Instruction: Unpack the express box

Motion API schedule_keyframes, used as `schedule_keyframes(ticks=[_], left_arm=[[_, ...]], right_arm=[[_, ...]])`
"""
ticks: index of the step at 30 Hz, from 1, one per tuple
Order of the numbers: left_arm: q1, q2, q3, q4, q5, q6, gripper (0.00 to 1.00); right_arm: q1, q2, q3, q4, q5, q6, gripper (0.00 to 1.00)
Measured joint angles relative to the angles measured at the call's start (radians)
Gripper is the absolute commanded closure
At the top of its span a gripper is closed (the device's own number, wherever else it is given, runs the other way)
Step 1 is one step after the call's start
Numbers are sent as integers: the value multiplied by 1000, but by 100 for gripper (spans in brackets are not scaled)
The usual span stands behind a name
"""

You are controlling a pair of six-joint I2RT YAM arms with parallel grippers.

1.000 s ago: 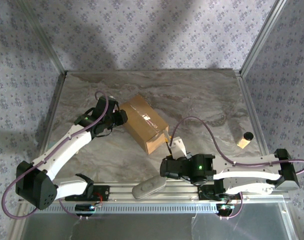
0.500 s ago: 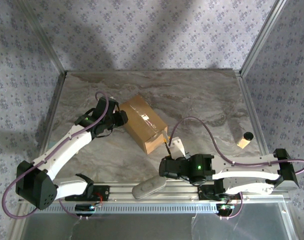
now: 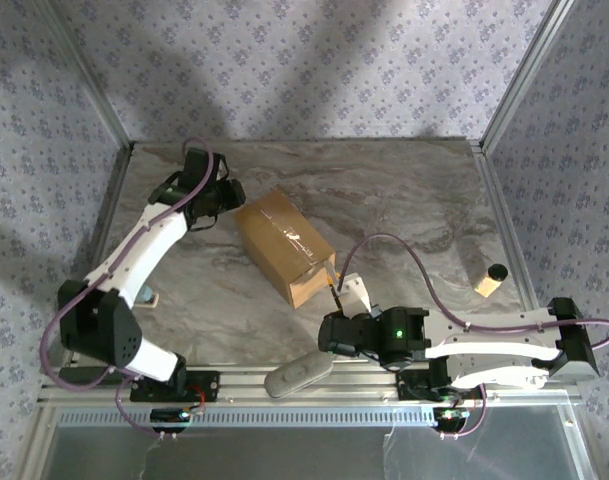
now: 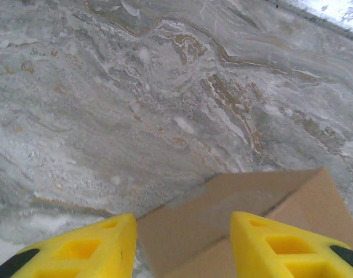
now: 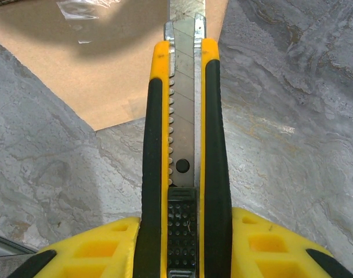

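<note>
grey marbled table [image 3: 404, 200] carries the plain brown cardboard express box [image 3: 284, 245] near its middle, flaps taped shut. right tool [image 5: 185, 243] is clamped on a yellow-and-black snap-blade utility knife [image 5: 185, 145], blade out toward the box's near corner. left tool [image 4: 182, 243] hangs part-open and empty over the far corner, bracing nothing. a cut could shove or spin the box, or gouge cardboard off the seam.

The yellow-and-black snap-blade utility knife [image 5: 185, 145] runs off the top edge, so its blade tip is cut off. Its rear is hidden between the jaws of the right gripper [image 5: 185, 223]. The plain brown cardboard box [image 4: 222, 197] is cut by the lower edge. The small tan, black-topped object [image 3: 490, 279] on the desk [image 3: 404, 190] is too small to identify.
</note>
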Motion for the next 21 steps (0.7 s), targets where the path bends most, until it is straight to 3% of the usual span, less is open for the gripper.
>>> schedule_keyframes(ticks=[7, 21], left_arm=[[1, 135, 39, 3, 25, 35, 53], [16, 111, -76, 201, 129, 35, 54]], right_arm=[[-18, 0, 0, 11, -14, -13, 100], [-73, 0, 12, 32, -79, -74, 100]])
